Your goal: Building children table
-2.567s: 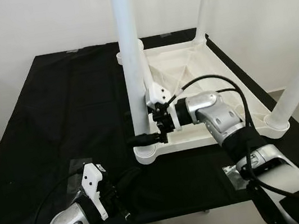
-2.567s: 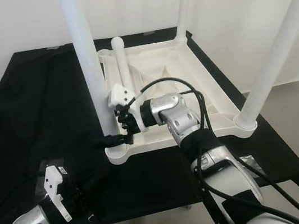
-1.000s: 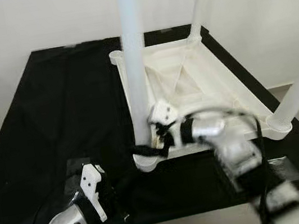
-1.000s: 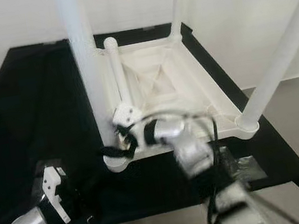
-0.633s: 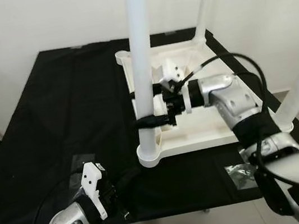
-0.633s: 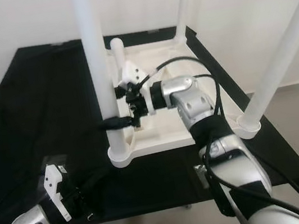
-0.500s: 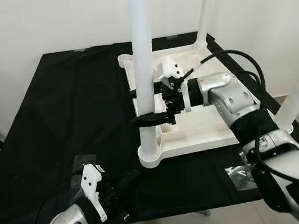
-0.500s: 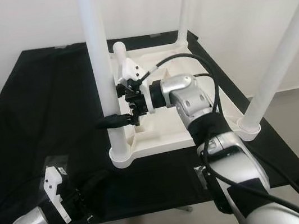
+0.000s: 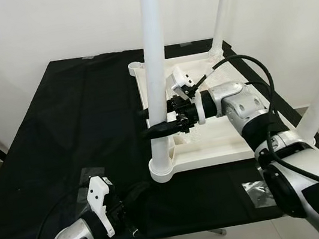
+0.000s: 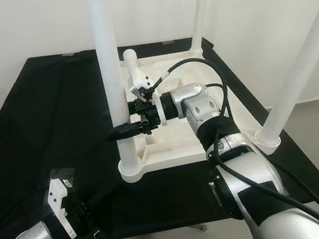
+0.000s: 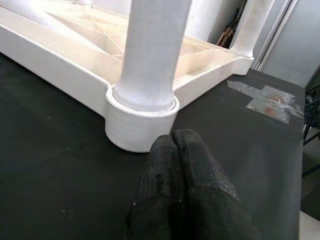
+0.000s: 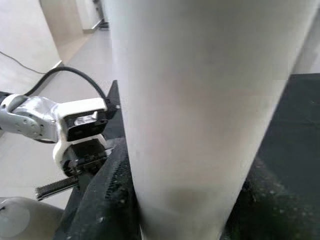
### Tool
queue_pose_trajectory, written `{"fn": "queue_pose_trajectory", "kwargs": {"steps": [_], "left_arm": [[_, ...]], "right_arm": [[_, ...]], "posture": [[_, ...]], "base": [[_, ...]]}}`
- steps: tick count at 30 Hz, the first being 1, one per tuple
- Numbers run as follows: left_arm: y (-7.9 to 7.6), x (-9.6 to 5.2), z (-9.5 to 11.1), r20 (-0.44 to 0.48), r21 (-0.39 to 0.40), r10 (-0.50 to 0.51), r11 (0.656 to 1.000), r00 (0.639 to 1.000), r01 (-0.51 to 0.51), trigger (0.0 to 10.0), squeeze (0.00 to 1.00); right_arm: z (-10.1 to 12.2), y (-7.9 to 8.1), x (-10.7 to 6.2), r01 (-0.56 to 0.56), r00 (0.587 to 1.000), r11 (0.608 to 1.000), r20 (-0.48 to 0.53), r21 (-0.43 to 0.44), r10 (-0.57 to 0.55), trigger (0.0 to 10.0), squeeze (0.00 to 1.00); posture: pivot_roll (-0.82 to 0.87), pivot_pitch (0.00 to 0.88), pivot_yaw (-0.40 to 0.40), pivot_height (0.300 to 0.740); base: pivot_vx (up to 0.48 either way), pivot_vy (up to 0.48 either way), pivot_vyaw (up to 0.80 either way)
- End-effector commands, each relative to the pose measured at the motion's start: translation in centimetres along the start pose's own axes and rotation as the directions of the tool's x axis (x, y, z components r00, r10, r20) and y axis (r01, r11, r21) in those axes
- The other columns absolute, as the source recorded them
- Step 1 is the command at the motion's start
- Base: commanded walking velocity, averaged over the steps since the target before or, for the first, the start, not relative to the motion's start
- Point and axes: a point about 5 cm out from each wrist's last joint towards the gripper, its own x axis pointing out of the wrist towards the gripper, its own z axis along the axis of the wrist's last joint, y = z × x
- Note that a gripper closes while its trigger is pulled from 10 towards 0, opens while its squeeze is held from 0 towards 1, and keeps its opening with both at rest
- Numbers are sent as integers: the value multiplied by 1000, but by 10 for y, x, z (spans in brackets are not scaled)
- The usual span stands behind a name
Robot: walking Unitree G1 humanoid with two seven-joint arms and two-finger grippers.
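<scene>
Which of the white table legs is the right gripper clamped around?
The near-left leg, standing in the corner socket closest to the left gripper. The right gripper grips it partway up; two other legs stand untouched.

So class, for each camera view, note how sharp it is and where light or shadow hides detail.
Left eye view: sharp, evenly lit; the white leg nearly blends with the wall. Right wrist view: the leg is too close, soft and featureless; the right gripper's fingers are dark. Left wrist view: the left gripper is crisp, the background too.
</scene>
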Motion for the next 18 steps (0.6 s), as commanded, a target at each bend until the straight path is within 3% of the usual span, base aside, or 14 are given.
{"fn": "queue_pose_trajectory", "kwargs": {"steps": [1,6,7,8,9,10,12,15,16,18], "left_arm": [[-1,-1,-2,0,-5,0,1000,1000,0,10000,0],[-1,-1,-2,2,-4,2,1000,1000,-2,10000,0],[-2,-2,-2,4,-3,6,1000,1000,-6,10000,0],[-2,-2,-2,4,-3,6,1000,1000,-6,10000,0],[-2,-3,-2,7,-3,10,1000,1000,-10,10000,0],[-2,-3,-2,7,-3,10,1000,1000,-10,10000,0],[0,-4,-1,5,-3,7,1000,1000,-7,10000,0],[0,-4,-1,3,-5,3,1000,1000,-3,10000,0],[1,-5,-1,-2,-6,-2,1000,1000,2,10000,0],[1,-4,-2,-5,-7,-4,1000,1000,4,10000,0]], "right_arm": [[-2,-4,-3,84,996,996,-6,-24,-84,0,0],[-15,-6,2,202,975,978,-89,-45,-205,0,0],[-31,-3,11,310,937,950,-160,-27,-311,0,0],[-31,-3,11,310,937,950,-160,-27,-311,0,0],[-52,12,26,360,910,932,-212,-27,-357,0,0],[-52,12,26,360,910,932,-212,-27,-357,0,0],[-74,46,51,413,896,907,-212,79,-390,0,0],[-77,52,55,414,900,903,-201,115,-387,0,0],[-77,49,55,438,889,891,-202,119,-410,10000,0],[-77,46,54,455,881,884,-205,110,-427,10000,0]], "posture": [[73,10,-59,740],[72,16,-61,740],[73,23,-64,740],[73,23,-64,740],[77,31,-60,740],[77,31,-60,740],[51,27,-40,740],[49,24,-36,740],[48,21,-33,740],[50,17,-36,740]], "base": [[0,0,0],[0,0,0],[0,0,0],[0,0,0],[0,0,0],[0,0,0],[0,0,0],[0,0,0],[0,0,0],[0,0,0]]}}
